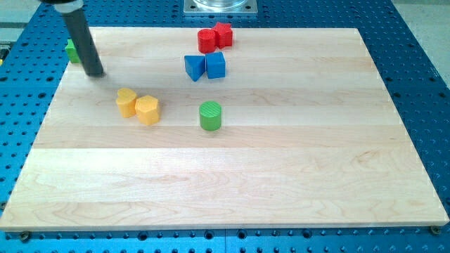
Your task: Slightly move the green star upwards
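Green (71, 50), red (207, 40), blue (194, 67), yellow blocks (126, 102): two each.

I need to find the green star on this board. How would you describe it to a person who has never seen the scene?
Start at the wooden board's top-left corner in the view, where the dark rod comes down. The green star is the small green piece peeking out from behind the rod, just left of and above my tip. Most of it is hidden, so its shape is unclear; the other green block, the green cylinder, stands near the middle.
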You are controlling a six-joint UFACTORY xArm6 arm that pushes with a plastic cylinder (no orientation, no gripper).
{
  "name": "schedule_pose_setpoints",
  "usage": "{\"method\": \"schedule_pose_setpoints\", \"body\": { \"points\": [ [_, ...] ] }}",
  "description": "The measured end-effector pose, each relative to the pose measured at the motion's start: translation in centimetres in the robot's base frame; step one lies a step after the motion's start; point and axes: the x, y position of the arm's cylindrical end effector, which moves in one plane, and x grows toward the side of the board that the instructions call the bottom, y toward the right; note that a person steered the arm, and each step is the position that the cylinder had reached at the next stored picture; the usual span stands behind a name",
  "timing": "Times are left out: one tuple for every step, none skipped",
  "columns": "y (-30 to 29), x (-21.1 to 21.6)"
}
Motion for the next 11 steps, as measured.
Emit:
{"method": "schedule_pose_setpoints", "body": {
  "points": [
    [-5.9, -3.0],
    [-6.0, -3.5],
    [-5.1, -5.6],
    [-3.6, -8.8],
    [-3.5, -8.8],
    [-3.5, -8.8],
    [-3.2, -6.8],
    [-1.8, -6.7],
    [-0.2, -6.7],
    [1.5, -6.7],
    [3.6, -7.0]
  ]
}}
